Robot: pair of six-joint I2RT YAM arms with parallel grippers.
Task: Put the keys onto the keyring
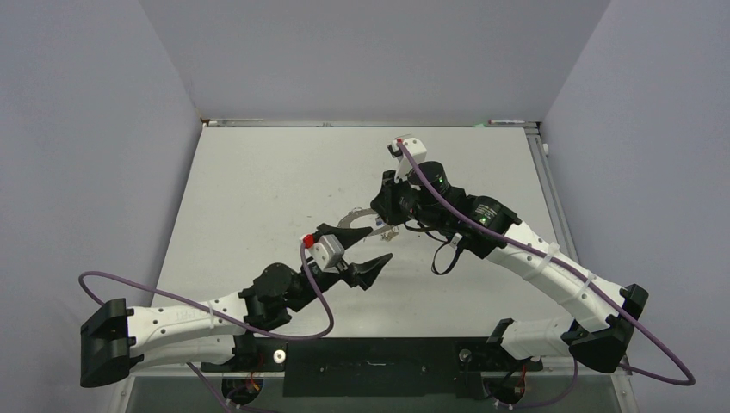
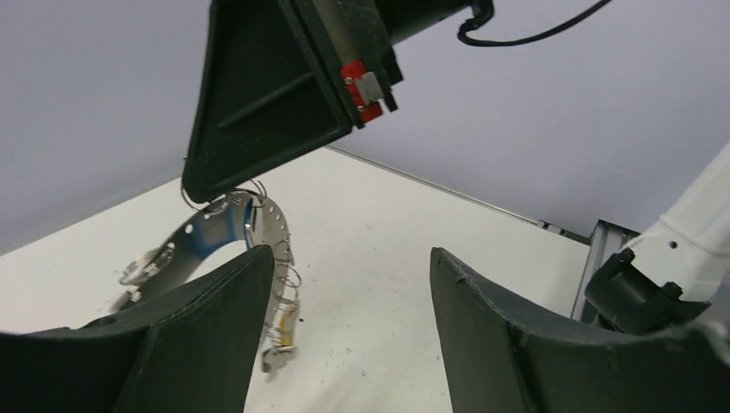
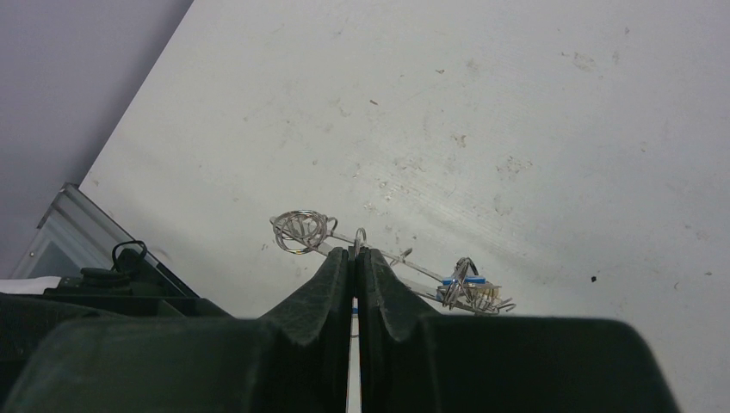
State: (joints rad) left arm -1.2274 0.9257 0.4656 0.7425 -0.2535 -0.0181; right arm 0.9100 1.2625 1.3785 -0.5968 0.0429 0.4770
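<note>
The keyring (image 2: 225, 231) is a thin grey metal band with small wire loops along it, held above the table. My right gripper (image 3: 355, 253) is shut on its edge and shows in the top view (image 1: 379, 220). A key with a yellow tag (image 2: 281, 330) hangs from the ring's lower end. Keys with a blue tag (image 3: 466, 285) hang at one end of the ring in the right wrist view, with a cluster of small wire loops (image 3: 301, 231) at the other. My left gripper (image 2: 349, 258) is open and empty, its left finger just in front of the ring; it shows in the top view (image 1: 368, 243).
The white table (image 1: 258, 189) is enclosed by grey walls on three sides. A metal rail (image 1: 361, 123) runs along the far edge. The arm bases and purple cables (image 1: 301, 335) lie at the near edge.
</note>
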